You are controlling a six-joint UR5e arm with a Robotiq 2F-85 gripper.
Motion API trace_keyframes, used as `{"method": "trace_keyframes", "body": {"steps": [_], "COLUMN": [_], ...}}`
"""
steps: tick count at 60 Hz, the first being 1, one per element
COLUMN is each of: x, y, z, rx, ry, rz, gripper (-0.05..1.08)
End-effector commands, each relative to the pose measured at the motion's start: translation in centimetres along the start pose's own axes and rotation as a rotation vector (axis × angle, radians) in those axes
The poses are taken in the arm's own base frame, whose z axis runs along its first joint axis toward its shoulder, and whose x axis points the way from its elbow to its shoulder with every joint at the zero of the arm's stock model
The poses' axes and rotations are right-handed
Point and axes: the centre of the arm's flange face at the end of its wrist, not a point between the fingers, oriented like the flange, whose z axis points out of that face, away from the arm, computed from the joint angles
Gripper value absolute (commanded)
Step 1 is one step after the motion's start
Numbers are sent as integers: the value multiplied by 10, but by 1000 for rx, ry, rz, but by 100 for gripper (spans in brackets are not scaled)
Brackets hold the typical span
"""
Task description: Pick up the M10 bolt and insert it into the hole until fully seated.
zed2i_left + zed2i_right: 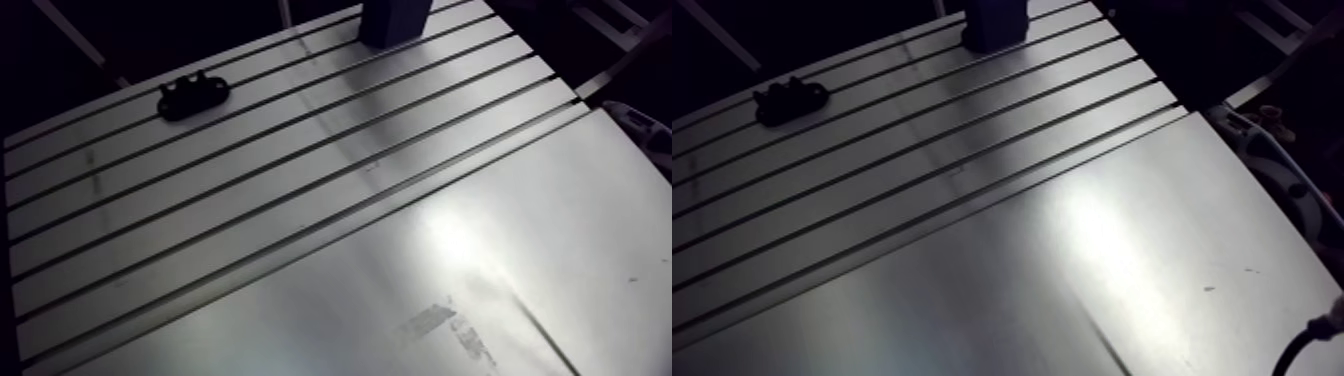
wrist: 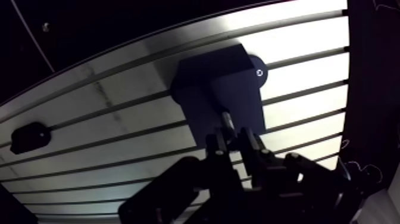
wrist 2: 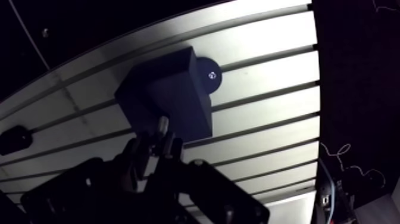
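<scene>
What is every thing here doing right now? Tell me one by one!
gripper: shut on the bolt, over the block.
bolt: held, tip toward the block, not fully pushed in.
block: standing on the table.
small black piece: lying on the table, apart from the block.

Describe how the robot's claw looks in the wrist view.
The claw looks black all over. It has a broad, blocky body with angular links, and it narrows to two slim fingers set close together. No marking or label can be made out on it.
</scene>
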Motion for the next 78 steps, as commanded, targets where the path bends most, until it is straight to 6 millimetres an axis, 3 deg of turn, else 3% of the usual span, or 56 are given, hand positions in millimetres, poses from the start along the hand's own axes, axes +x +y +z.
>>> {"method": "trace_keyframes", "body": {"steps": [1, 78], "x": [0, 0], "y": [0, -1], "z": [-3, 1], "rx": [1, -3], "ry": [4, -1], "rz": [-2, -1], "gripper": [108, 108]}}
